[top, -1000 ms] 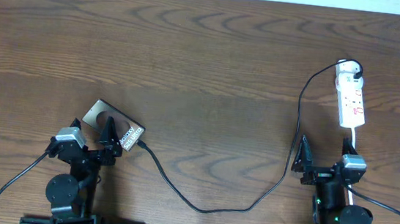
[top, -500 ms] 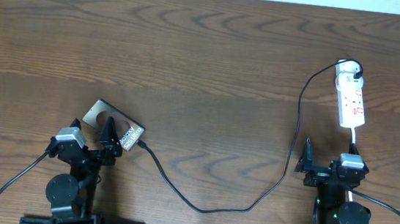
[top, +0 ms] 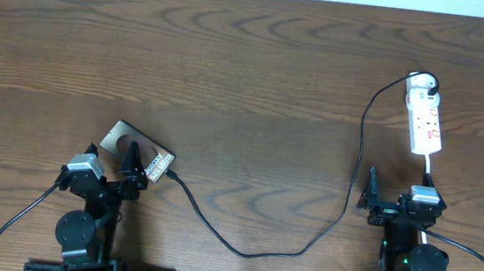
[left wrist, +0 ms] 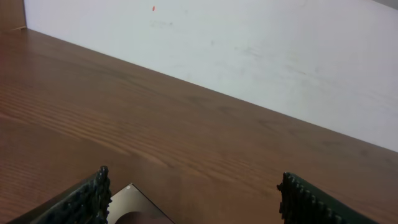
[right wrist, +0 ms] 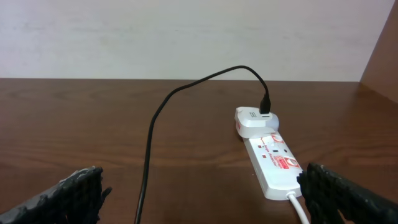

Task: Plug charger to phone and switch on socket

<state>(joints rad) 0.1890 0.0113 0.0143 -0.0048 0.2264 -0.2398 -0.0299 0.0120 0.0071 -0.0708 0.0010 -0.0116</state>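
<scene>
The bronze-brown phone (top: 138, 151) lies flat at the front left; one corner shows in the left wrist view (left wrist: 134, 202). The black charger cable (top: 248, 253) runs from a white adapter (top: 422, 82) on the socket (top: 425, 122) down in a long loop, and its plug tip (top: 171, 177) sits at the phone's right end; I cannot tell if it is seated. My left gripper (top: 115, 161) (left wrist: 193, 190) is open over the phone's near end. My right gripper (top: 394, 193) (right wrist: 200, 186) is open and empty, just short of the socket (right wrist: 273, 160), with the cable (right wrist: 149, 143) just to the left of its fingers.
The socket's white cord (top: 427, 171) runs toward the right arm base and shows in the right wrist view (right wrist: 297, 205). A pale wall (left wrist: 249, 43) stands beyond the table's far edge. Both arm bases sit at the table's front edge.
My right gripper has drawn back a little toward the front edge and then stopped. The left arm, phone, cable and socket have not moved.
</scene>
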